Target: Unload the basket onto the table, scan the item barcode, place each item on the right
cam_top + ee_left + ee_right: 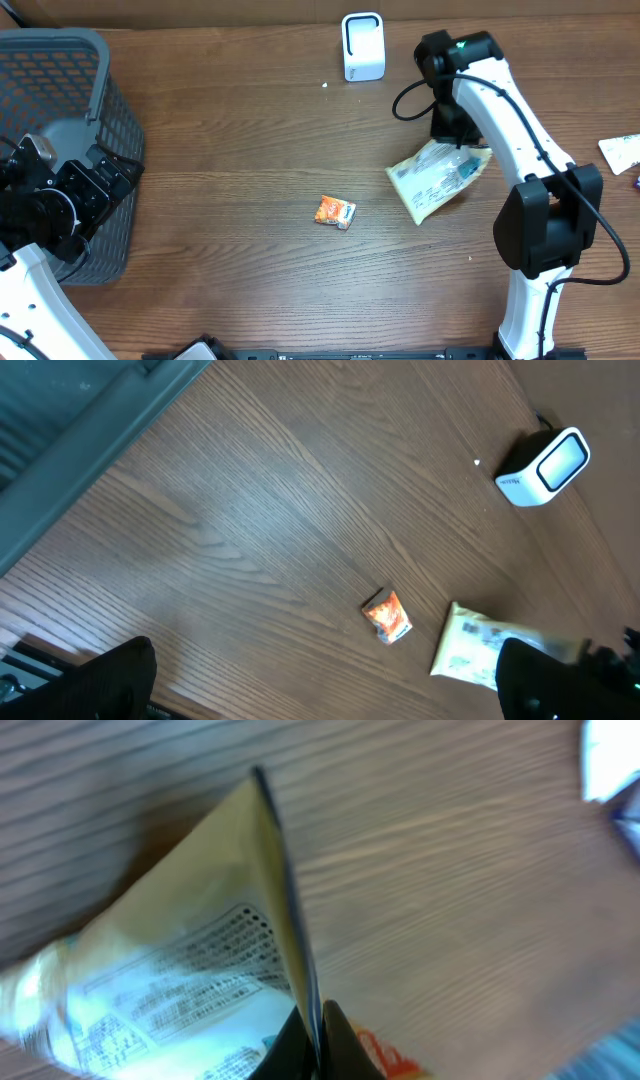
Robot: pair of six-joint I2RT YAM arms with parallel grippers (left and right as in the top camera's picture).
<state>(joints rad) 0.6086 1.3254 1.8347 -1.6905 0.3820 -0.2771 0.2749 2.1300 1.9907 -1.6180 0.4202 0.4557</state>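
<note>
Brown wood-grain table (230, 150). Small orange packet (335, 212) lies flat near mid-table. Relative to the packet: grey mesh basket (70, 70) well apart to its left; white scanner (363, 46) beyond it, near the far edge; pale printed pouch (435, 180) near its right, table contact unclear.

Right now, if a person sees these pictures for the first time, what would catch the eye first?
First, the right gripper, shut on the edge of a pale yellow packet at the right of the table. Next, the small orange packet lying alone near the middle, and the white scanner standing at the far edge. A grey basket fills the left side.
</note>
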